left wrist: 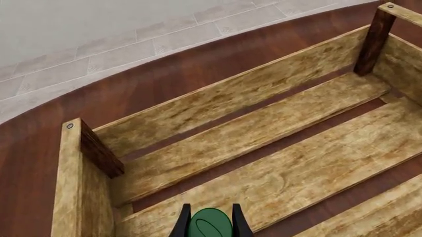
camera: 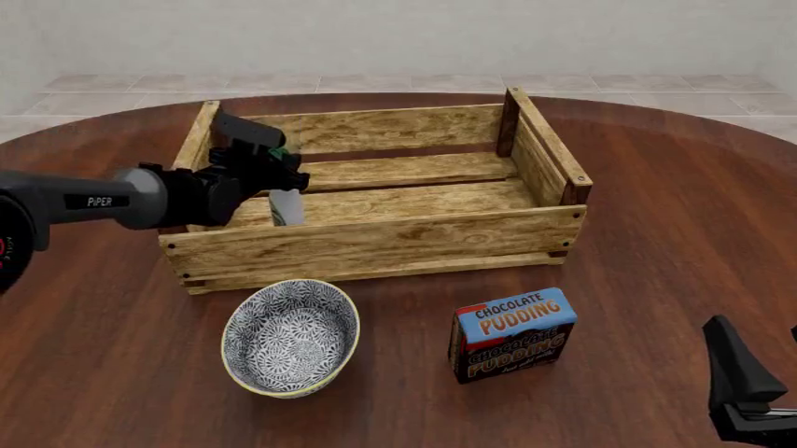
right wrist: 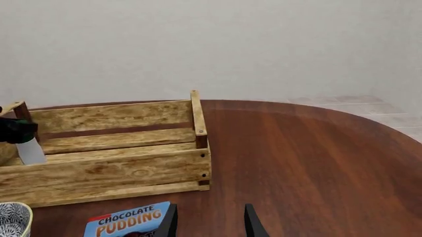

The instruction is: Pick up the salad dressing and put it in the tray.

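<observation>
Left claw (left wrist: 209,224) grips salad dressing (camera: 287,206) over tray (camera: 373,245); right claw (right wrist: 209,222) open

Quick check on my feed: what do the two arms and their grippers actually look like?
The left arm is a grey tube with white "PiPER" lettering, ending in a black wrist and gripper with a small green mark. The left gripper has slim black fingers. The right gripper shows matching black tapered fingers. No cables visible.

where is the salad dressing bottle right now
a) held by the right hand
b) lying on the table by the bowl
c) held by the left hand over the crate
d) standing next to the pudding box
c: the left hand grips the bottle by its green cap, hanging inside the crate at its left end.
</observation>
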